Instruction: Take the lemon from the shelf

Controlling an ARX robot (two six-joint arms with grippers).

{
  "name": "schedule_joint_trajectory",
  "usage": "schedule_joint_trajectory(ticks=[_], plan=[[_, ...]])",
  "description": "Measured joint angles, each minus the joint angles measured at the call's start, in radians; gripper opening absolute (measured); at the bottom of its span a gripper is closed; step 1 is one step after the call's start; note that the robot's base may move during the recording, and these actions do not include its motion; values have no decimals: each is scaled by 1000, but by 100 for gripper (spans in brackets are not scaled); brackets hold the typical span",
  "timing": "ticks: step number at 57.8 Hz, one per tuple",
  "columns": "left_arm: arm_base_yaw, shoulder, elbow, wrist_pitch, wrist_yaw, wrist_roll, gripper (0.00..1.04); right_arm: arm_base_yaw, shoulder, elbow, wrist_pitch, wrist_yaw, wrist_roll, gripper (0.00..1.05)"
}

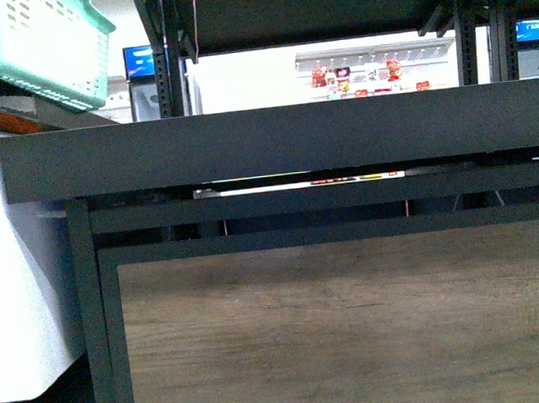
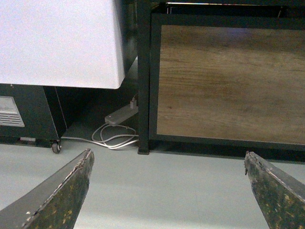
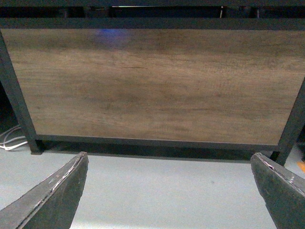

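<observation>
The shelf [image 1: 274,140] fills the front view: a black metal frame, a matte black tray deck edge across the middle, and a brown wood-grain front panel [image 1: 345,331] below. The lemon is out of view. Neither arm shows in the front view. My left gripper [image 2: 167,191] is open and empty, low over the grey floor, facing the shelf's left leg [image 2: 143,76] and the wood panel [image 2: 228,81]. My right gripper [image 3: 169,193] is also open and empty, low over the floor, facing the middle of the wood panel [image 3: 152,86].
A white cabinet [image 1: 14,278] stands left of the shelf, with a mint green basket [image 1: 28,43] above it. A power strip and white cables [image 2: 116,129] lie on the floor by the shelf's left leg. A black unit on castors [image 2: 28,114] sits under the white cabinet.
</observation>
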Motion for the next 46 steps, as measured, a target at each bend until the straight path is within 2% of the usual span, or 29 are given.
schedule_joint_trajectory(ticks=[46], plan=[[0,0,0,0,0,0,97,0,0,0,0,0,0,102]])
